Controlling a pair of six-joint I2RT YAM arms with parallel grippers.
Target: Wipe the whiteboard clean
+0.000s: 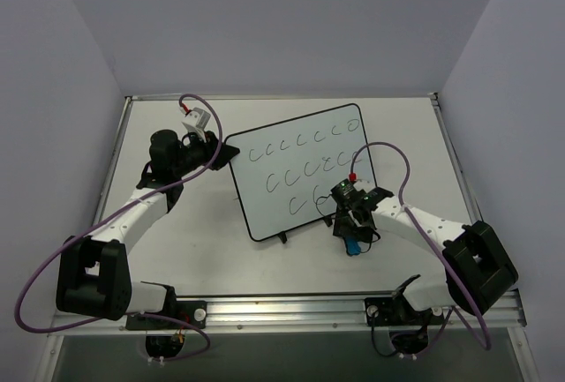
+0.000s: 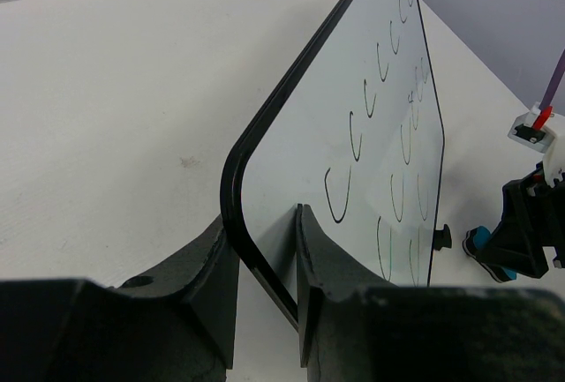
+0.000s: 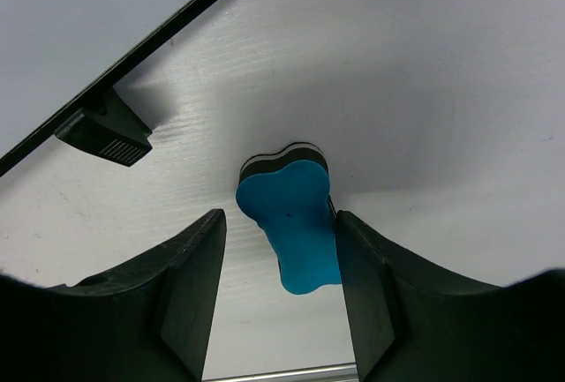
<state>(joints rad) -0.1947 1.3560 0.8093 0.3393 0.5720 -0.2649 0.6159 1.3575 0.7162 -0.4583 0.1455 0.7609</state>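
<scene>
Black fingers of the left gripper [image 2: 262, 228] are standing on either side of the whiteboard's [image 2: 380, 179] rounded left corner. They are seemingly clamping its thin black frame, most likely to steady the board against the push of a wipe. Just off the board's footed long edge, the right gripper [image 3: 281, 223] is hanging with its jaws spread around a small blue eraser [image 3: 296, 241]. One finger is touching the eraser's side and the other is standing a little apart, so nothing is being held there yet. That placement is pointing to a pickup as the step in hand.

On the white table [image 1: 194, 250], the board is sitting at a slant between the two grippers, with one black foot [image 3: 104, 131] showing just beside the eraser. It is not lying flat: the left gripper is holding its corner up off the table. Its white face is carrying three rows of black handwritten "c" marks [image 1: 300, 151]. The row nearest the feet is shorter and partly hidden behind the right wrist. All the strokes in view are looking dark and crisp, so the erasing is judged to be wholly ahead.
</scene>
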